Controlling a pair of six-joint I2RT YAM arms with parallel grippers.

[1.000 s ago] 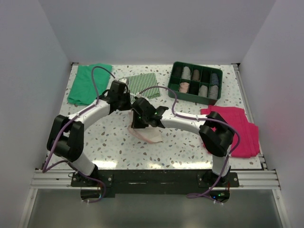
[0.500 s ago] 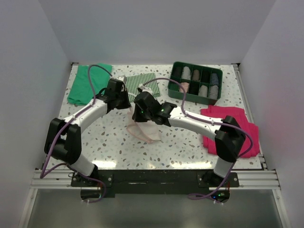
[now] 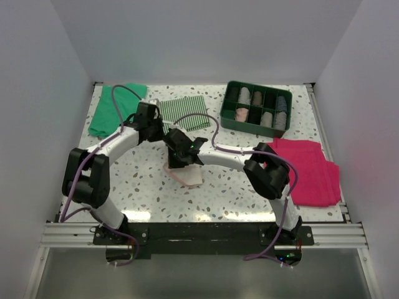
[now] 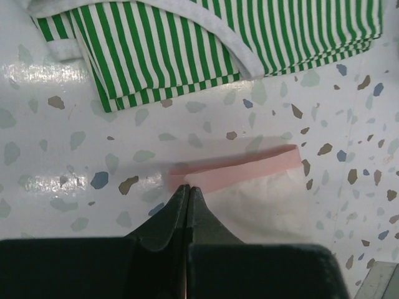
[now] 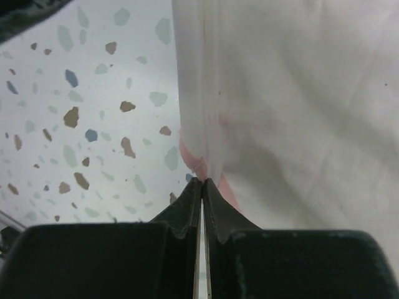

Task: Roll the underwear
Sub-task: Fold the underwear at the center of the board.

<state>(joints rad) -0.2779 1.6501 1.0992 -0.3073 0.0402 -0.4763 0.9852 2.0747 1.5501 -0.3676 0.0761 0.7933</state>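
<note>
Left gripper [image 4: 188, 189]: jaws pressed together, their tips pinching the near corner of the garment's band.
Striped cloth [image 4: 187, 43]: green and white, folded, well ahead of the left fingertips.
Underwear [image 4: 255, 199]: thin, very pale pink, with a darker pink band along its far edge. It spreads right of the left tips.
Right gripper [image 5: 201, 182]: jaws clamped on a fold of the pale fabric, which fills the view ahead and to the right, sheer with faint pink showing through.

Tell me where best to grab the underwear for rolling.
Probably the darker pink edging band of the underwear, at its end. It is a straight edge held up off the table, and the left gripper is shut there.
</note>
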